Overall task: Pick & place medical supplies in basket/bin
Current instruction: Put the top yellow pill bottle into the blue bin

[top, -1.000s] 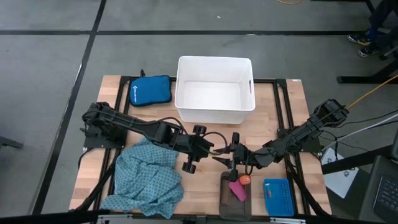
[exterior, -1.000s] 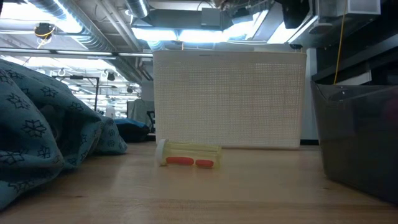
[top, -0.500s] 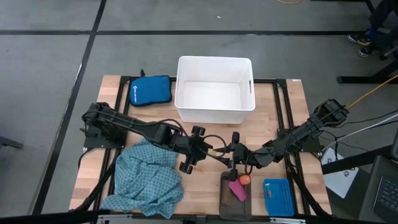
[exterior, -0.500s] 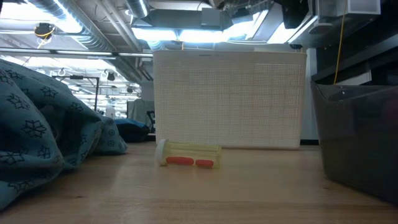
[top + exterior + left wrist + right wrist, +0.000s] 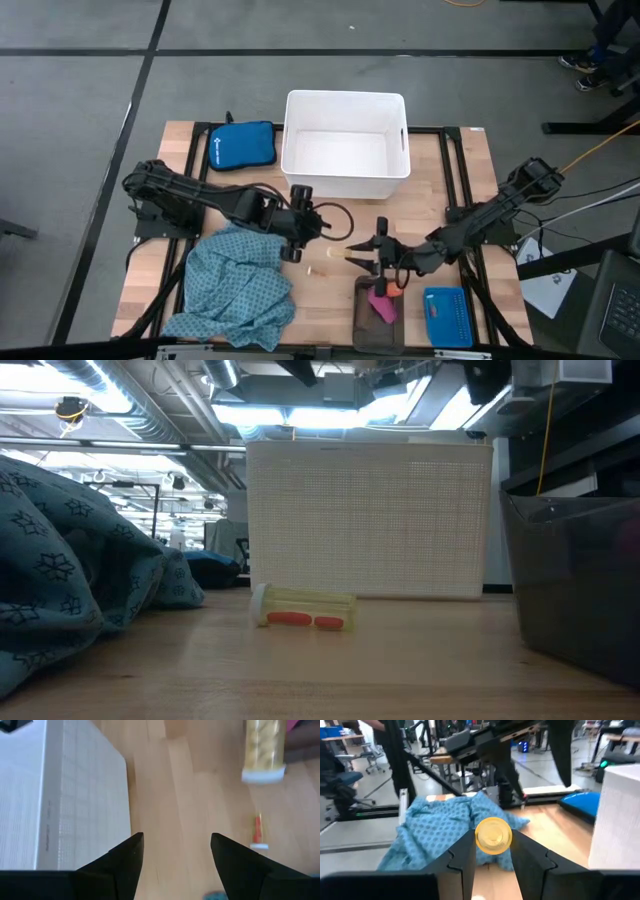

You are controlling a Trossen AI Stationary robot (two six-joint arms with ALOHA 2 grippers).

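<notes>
Yellow and translucent, the small vial [image 5: 493, 836] sits clamped end-on between the right gripper [image 5: 362, 257] fingers, above the table's near middle just before the dark-grey tray [image 5: 362, 318]. Best carry it level toward the blue basket at the near right, releasing low inside. The left gripper [image 5: 312, 222], jaws apart and empty, waits beside the teal cloth [image 5: 236, 288].

Even overhead light, soft shadows – ceiling strips [image 5: 250, 410] glare at 12 in low view; left wrist view motion-blurred.
</notes>
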